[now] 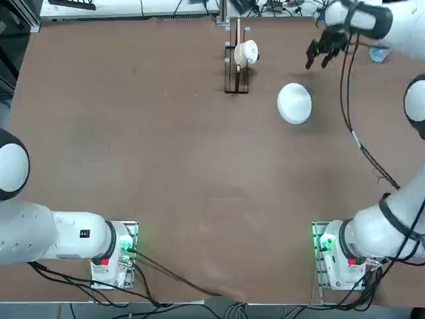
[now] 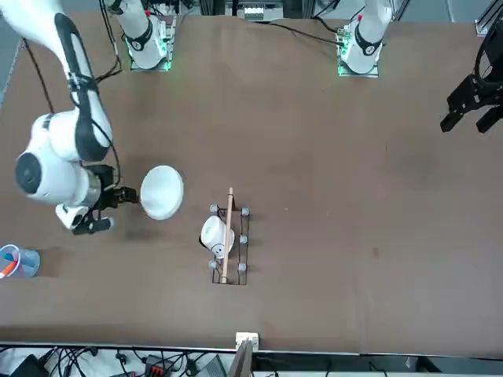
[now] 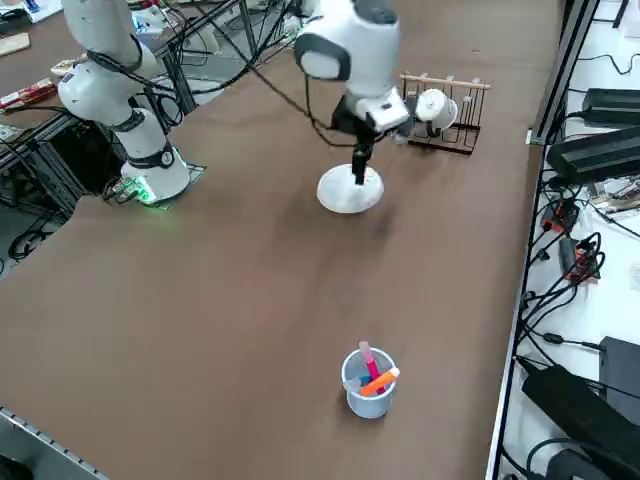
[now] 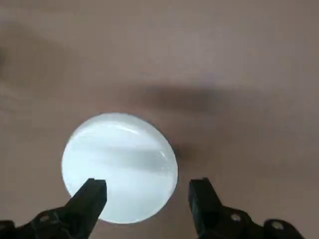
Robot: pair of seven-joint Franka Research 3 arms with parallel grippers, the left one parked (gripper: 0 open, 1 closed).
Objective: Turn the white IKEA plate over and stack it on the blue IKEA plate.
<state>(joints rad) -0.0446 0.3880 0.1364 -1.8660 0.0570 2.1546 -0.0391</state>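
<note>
White plate: the white IKEA plate (image 1: 294, 103) lies flat on the brown table (image 1: 166, 166), toward the far edge on the robot's right, near but apart from the wooden rack (image 1: 236, 66). It shows a plain domed white surface, so judge it underside-up. You see the same disc in wrist view (image 4: 119, 167) and front view (image 2: 162, 192).

Blue plate: no separate blue IKEA plate shows in any view. It may sit hidden under the white one; you can't tell.

Tool: right gripper (image 4: 147, 191) is empty, fingers spread wide. It hangs above the table just beside the plate, on the side away from the rack, touching nothing. One fingertip overlaps the plate rim in wrist view, the other hangs over bare table. Also seen from overhead (image 1: 320, 53) and front (image 2: 106, 210).

Bystanders: a small white cup (image 1: 247, 52) sits on the rack; a clear blue cup of pens (image 3: 369, 383) stands well apart, near the table's right edge.

Stage (est.): either done w/ the arm clear, or approach to the rim. Can't tell which.

Risk 1: if you descend here, a fingertip lands on the dome instead of straddling the rim, and the plate skates away.

Risk 2: rim lies flush w/ the table, so a shallow pinch slips off.

Risk 3: if it's already stacked, any nudge could unseat it.
</note>
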